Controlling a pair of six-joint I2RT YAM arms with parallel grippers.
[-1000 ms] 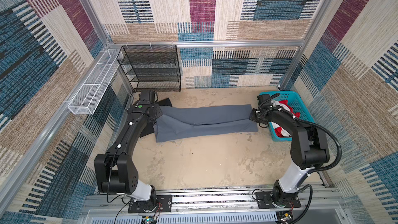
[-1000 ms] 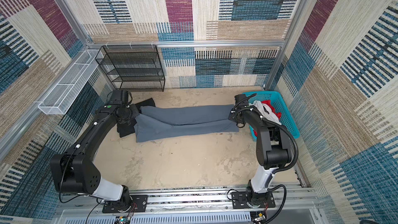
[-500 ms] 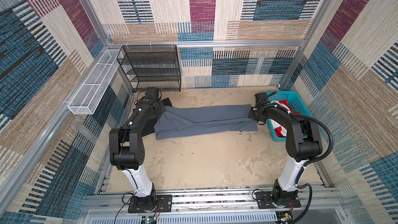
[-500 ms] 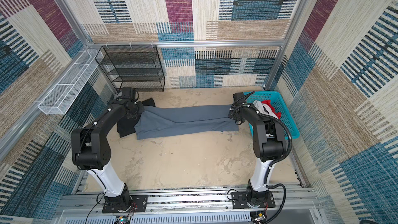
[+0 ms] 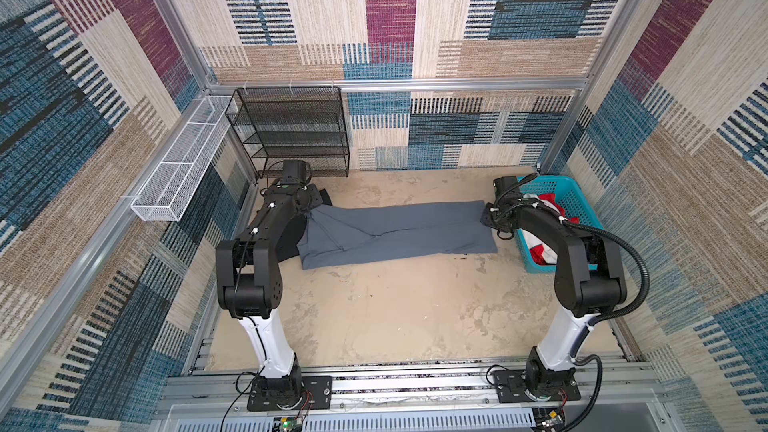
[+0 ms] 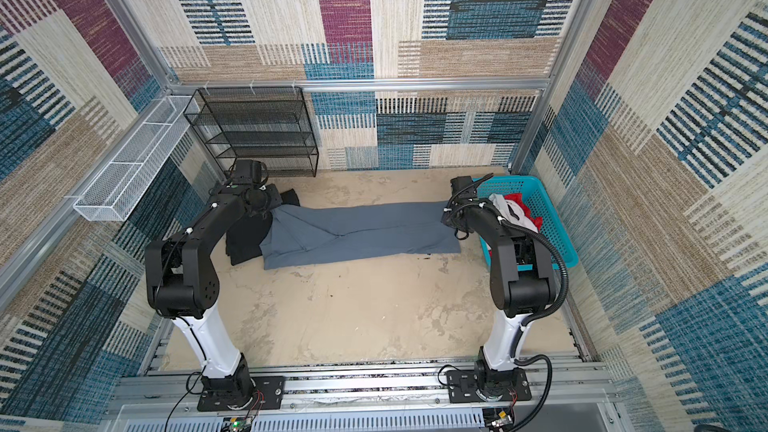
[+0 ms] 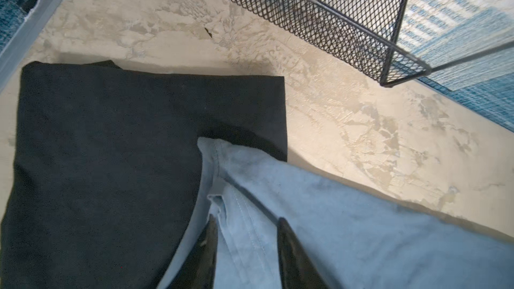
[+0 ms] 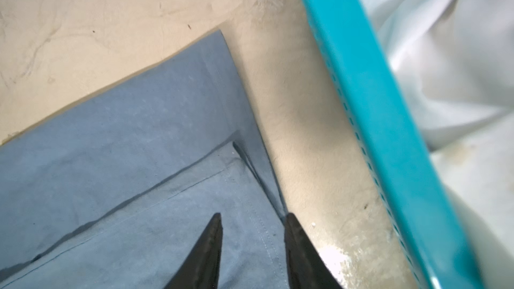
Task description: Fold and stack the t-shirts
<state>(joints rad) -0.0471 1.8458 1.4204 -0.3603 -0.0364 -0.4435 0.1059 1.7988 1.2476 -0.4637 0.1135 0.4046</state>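
A slate blue-grey t-shirt (image 5: 395,234) (image 6: 361,230) lies folded into a long strip across the table. Its left end overlaps a folded black t-shirt (image 6: 245,238) (image 7: 111,148). My left gripper (image 5: 309,211) (image 7: 246,219) stands open at that left end, with a hemmed fold of the blue-grey t-shirt (image 7: 333,232) lying loose between its fingers. At the right end my right gripper (image 5: 486,218) (image 8: 253,215) is open just above the folded corner of the blue-grey t-shirt (image 8: 125,134). A white t-shirt (image 8: 445,65) (image 6: 505,205) and a red one (image 6: 519,201) sit crumpled in the basket.
The turquoise mesh basket (image 5: 552,180) (image 8: 375,107) stands close beside my right gripper at the table's right edge. A black mesh shelf rack (image 5: 291,130) (image 7: 333,23) stands at the back left, just behind my left gripper. A white wire tray (image 5: 178,176) hangs on the left wall.
Both grippers were shut on the ends of the blue-grey t-shirt and now stand open. The shirt has stayed in about the same place and lies flat. My left elbow has swung in over the table.
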